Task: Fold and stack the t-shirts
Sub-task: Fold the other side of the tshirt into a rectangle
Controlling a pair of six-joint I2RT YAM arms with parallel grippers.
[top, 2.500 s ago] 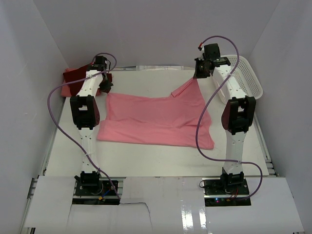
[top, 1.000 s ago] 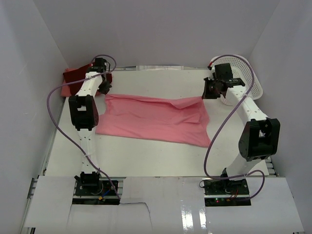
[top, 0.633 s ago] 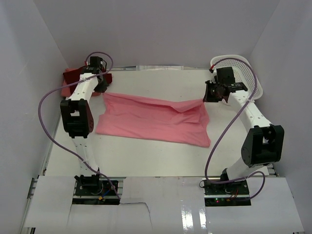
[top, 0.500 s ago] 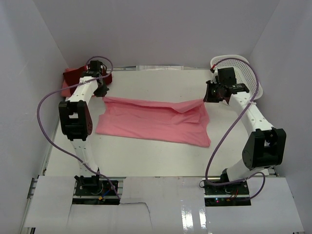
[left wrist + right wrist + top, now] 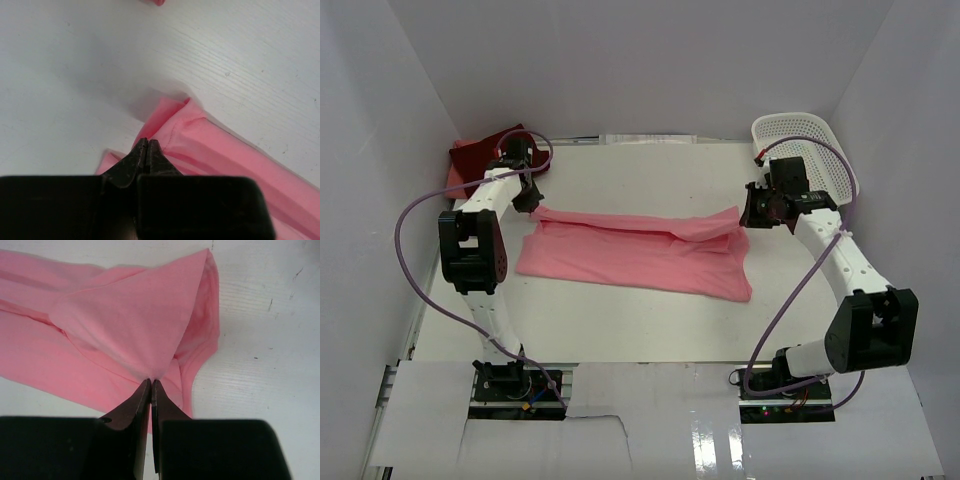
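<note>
Since the left gripper (image 5: 146,143) and right gripper (image 5: 151,382) each pinch a far corner of the shirt (image 5: 630,255), I'd bring both forward level and together for a straight fold.

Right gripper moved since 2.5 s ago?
Yes. Right gripper, shut on the pink cloth t-shirt, came nearer, away from the white table's far edge.

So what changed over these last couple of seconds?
The left fingers and right fingers stayed shut on the far corners of the pink t-shirt and drew them toward the near edge. That brought the far part nearer, and the shirt is still a folded band. Nothing was let go. The maroon t-shirt and white basket stayed put.
</note>
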